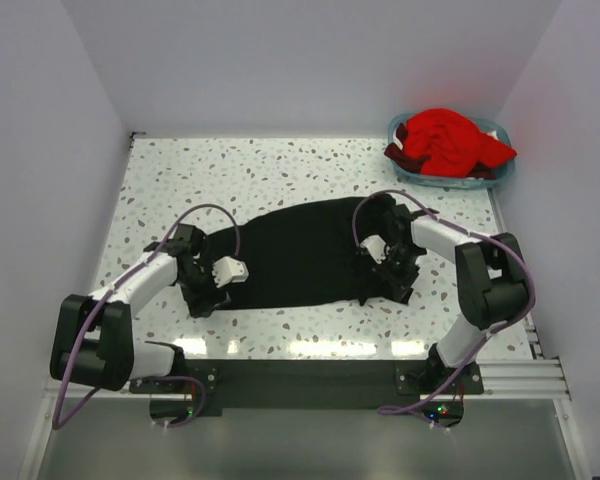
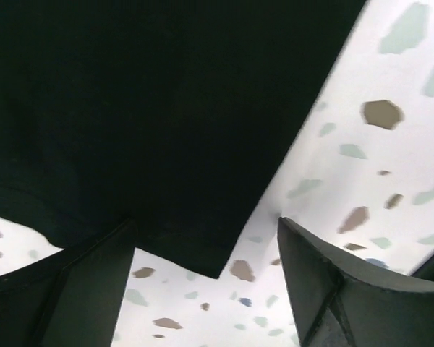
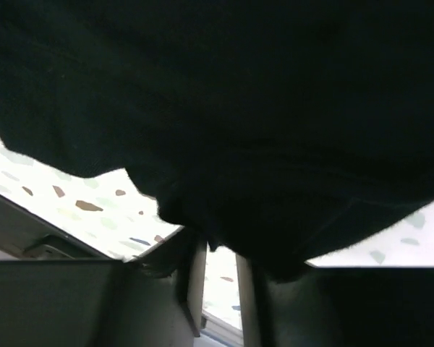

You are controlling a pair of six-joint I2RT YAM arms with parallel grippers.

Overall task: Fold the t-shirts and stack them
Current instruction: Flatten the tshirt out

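- The black shirt (image 1: pixel 300 255) lies spread on the speckled desk (image 1: pixel 280 170), in the middle and nearer the near edge, with its long side running left to right.
- The left pincer (image 1: pixel 208 292) sits low at the shirt's left end.
- In the left wrist view the left pincer (image 2: pixel 206 223) stands wide open. One of its fingers (image 2: pixel 79 289) is at the lower left and the other at the lower right, and a corner of the black shirt (image 2: pixel 166 108) reaches into the gap between them. Bare desk (image 2: pixel 390 144) shows to the right.
- The right pincer (image 1: pixel 388 278) is at the shirt's right end, over dark cloth.
- In the right wrist view the right pincer (image 3: pixel 220 249) has its fingers close together, clamped on a puckered bunch of the black shirt (image 3: pixel 239 108). The cloth fills most of that view, with strips of desk showing under its edge.
- The red shirt (image 1: pixel 445 140) lies crumpled in the basket (image 1: pixel 448 181) at the far right corner, well apart from both arms.
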